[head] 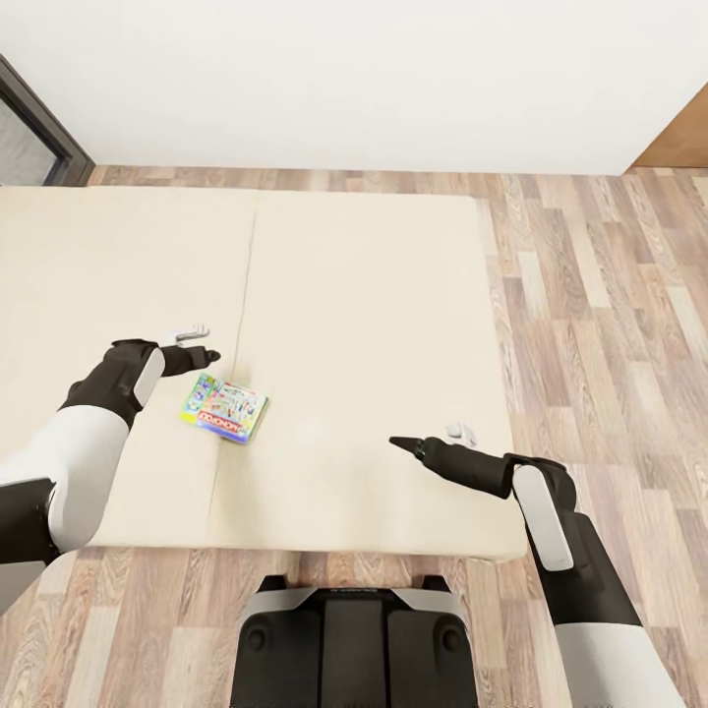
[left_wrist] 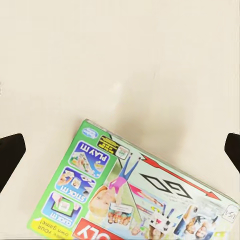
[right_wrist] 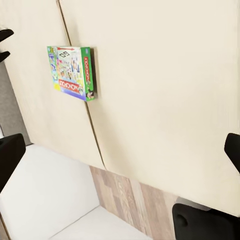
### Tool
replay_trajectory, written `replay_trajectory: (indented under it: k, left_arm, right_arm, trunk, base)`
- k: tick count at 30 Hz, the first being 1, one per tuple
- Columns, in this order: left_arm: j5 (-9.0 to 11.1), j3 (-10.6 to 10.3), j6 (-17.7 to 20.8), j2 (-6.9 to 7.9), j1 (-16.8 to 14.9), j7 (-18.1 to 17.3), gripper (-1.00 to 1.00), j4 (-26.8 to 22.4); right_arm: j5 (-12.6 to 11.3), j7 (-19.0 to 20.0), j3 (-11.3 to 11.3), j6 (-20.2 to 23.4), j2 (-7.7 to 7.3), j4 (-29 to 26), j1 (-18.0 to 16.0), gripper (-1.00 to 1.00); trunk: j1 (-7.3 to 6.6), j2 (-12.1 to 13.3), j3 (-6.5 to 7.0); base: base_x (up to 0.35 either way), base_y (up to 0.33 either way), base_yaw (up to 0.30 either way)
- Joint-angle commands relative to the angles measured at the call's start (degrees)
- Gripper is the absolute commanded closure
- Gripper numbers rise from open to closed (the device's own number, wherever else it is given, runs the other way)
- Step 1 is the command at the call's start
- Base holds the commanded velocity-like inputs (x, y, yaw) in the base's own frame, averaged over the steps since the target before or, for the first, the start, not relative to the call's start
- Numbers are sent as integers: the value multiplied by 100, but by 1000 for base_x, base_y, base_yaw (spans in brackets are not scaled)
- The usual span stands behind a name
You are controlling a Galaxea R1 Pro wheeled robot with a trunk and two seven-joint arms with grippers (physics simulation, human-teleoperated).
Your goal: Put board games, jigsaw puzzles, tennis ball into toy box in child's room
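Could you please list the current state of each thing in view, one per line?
Board game: lying flat on the bed, cover up, not held.
Bed: bare beige mattress, one box on it.
Left end effector: open, just above the board game, holding nothing.
Right end effector: open, empty, over the mattress, apart from the box.

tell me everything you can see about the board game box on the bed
The flat rectangular green-edged board game box has a pale blue printed cover crowded with photos of people, a red logo band and small panels along its green side. It looks like glossy cardboard, closed and intact. It lies flat, cover up, turned at an angle, on the plain beige mattress right by its lengthwise seam. Nothing but the mattress touches it; the left end effector is close beside it, apart.
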Motion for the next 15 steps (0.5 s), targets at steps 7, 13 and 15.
replay_trajectory:
  k: [7, 13, 15]
  left_arm:
    - [3, 23, 19, 13, -7, 50, -100, 39]
    - [13, 26, 2, 31, -7, 62, -100, 63]
    - [17, 29, -5, 36, -7, 63, -100, 73]
  right_arm:
    - [48, 42, -10, 27, -8, -4, -47, -100]
    - [48, 39, -12, 27, -14, -4, -61, -100]
    - [48, 39, -12, 27, -16, -12, -68, -100]
  trunk:
    - [3, -9, -72]
    - [3, -9, -129]
    - [3, -9, -148]
  base:
    - [0, 0, 0]
    - [0, 0, 0]
    - [0, 0, 0]
